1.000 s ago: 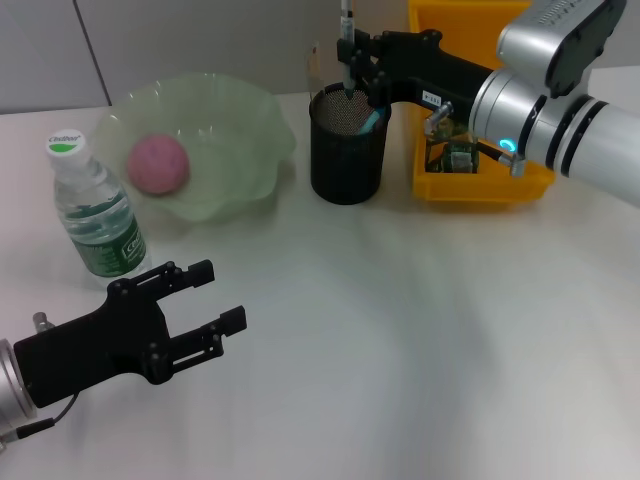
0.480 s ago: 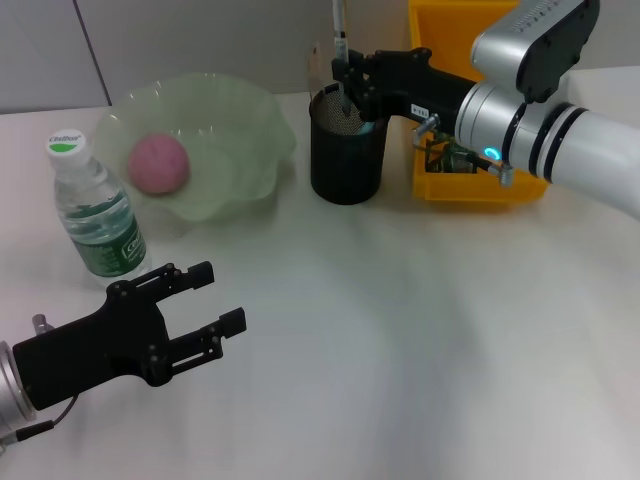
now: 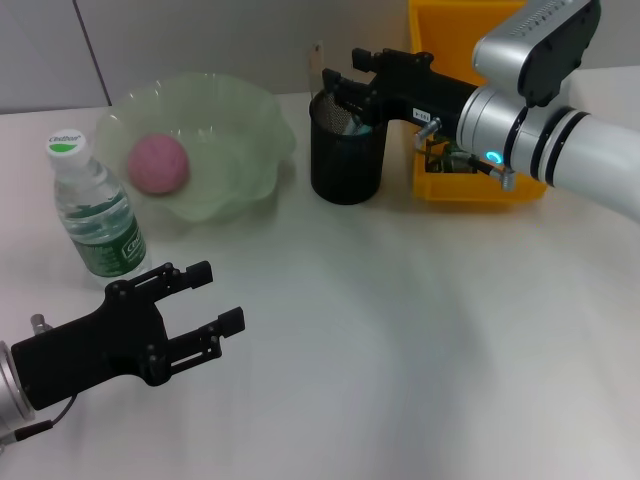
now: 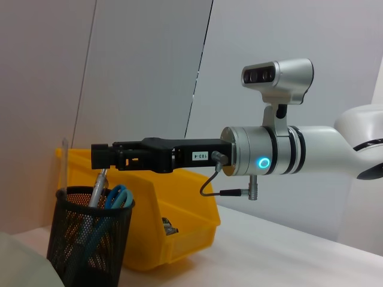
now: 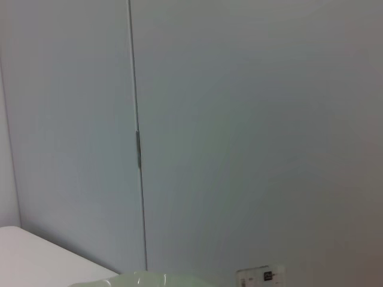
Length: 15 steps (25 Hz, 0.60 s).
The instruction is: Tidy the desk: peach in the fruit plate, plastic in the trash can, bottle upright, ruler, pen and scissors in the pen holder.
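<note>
My right gripper (image 3: 347, 76) hovers just above the black mesh pen holder (image 3: 346, 150), open and holding nothing. Seen from the left wrist, the right gripper (image 4: 100, 156) is over the pen holder (image 4: 90, 239), which contains a silver pen (image 4: 97, 186), blue-handled scissors (image 4: 118, 196) and a clear ruler (image 4: 64, 162). The pink peach (image 3: 157, 163) lies in the green fruit plate (image 3: 245, 130). The bottle (image 3: 93, 210) stands upright at the left. The yellow trash can (image 3: 480, 190) is behind my right arm. My left gripper (image 3: 215, 297) rests open, low at the front left.
The plate's rim (image 5: 143, 280) and the top of the clear ruler show at the bottom of the right wrist view, under a plain wall. Small items lie inside the yellow bin (image 3: 455, 158). White tabletop (image 3: 420, 340) spreads across the front and right.
The pen that my right gripper held upright over the holder has dropped inside. The gripper has opened and shifted slightly left. The left arm has not moved.
</note>
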Each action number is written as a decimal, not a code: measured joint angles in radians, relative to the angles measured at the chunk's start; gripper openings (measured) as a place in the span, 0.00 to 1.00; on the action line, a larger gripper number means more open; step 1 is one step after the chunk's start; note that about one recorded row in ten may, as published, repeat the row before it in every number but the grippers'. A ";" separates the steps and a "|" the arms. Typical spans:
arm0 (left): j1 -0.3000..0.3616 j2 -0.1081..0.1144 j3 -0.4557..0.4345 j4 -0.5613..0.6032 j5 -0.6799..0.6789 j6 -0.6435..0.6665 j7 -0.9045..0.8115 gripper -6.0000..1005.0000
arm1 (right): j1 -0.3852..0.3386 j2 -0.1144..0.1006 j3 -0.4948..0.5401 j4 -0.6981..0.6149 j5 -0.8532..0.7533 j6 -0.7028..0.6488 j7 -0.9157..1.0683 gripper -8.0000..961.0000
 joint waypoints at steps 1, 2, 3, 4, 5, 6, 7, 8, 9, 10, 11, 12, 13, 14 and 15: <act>0.000 0.000 0.000 0.000 0.000 0.000 0.000 0.76 | -0.001 0.000 0.000 0.000 0.000 -0.001 0.000 0.38; 0.000 0.000 0.000 0.000 0.000 0.000 0.000 0.76 | -0.003 0.000 0.002 -0.001 0.000 -0.005 0.000 0.41; 0.000 0.000 0.000 0.001 0.000 0.001 0.000 0.76 | -0.010 0.000 0.008 -0.005 0.000 -0.022 0.002 0.45; 0.000 0.000 0.000 0.001 0.000 0.001 0.000 0.76 | -0.010 0.000 0.008 -0.005 0.000 -0.022 0.002 0.49; 0.000 0.000 0.000 0.001 0.000 0.001 0.000 0.76 | -0.016 0.000 0.010 -0.008 0.007 -0.044 0.005 0.53; 0.000 0.000 0.000 0.001 0.000 0.001 0.000 0.76 | -0.025 -0.001 0.012 -0.011 0.019 -0.073 0.009 0.57; 0.000 0.000 0.000 0.001 0.000 0.002 0.000 0.76 | -0.038 -0.003 0.012 -0.014 0.039 -0.112 0.013 0.61; 0.000 0.000 0.000 0.001 0.000 0.006 0.000 0.76 | -0.068 -0.007 0.013 -0.024 0.089 -0.211 0.024 0.65; 0.000 0.000 0.000 0.001 0.000 0.006 0.000 0.76 | -0.068 -0.007 0.013 -0.024 0.089 -0.211 0.024 0.67; 0.000 0.000 0.000 0.001 0.000 0.008 0.000 0.76 | -0.089 -0.009 0.013 -0.038 0.106 -0.258 0.047 0.70; 0.000 0.000 0.000 0.001 0.000 0.011 0.000 0.76 | -0.116 -0.011 0.013 -0.061 0.118 -0.307 0.081 0.72; 0.000 0.000 0.000 0.001 0.000 0.016 0.000 0.76 | -0.142 -0.012 0.013 -0.082 0.120 -0.336 0.116 0.75; -0.001 0.000 -0.001 0.001 0.000 0.033 -0.001 0.76 | -0.196 -0.018 0.012 -0.126 0.119 -0.403 0.186 0.77; -0.001 0.000 -0.001 0.001 0.000 0.033 -0.001 0.76 | -0.196 -0.018 0.012 -0.126 0.119 -0.403 0.186 0.78; -0.005 0.001 -0.003 0.002 0.000 0.062 -0.015 0.76 | -0.227 -0.027 0.010 -0.146 0.114 -0.443 0.216 0.78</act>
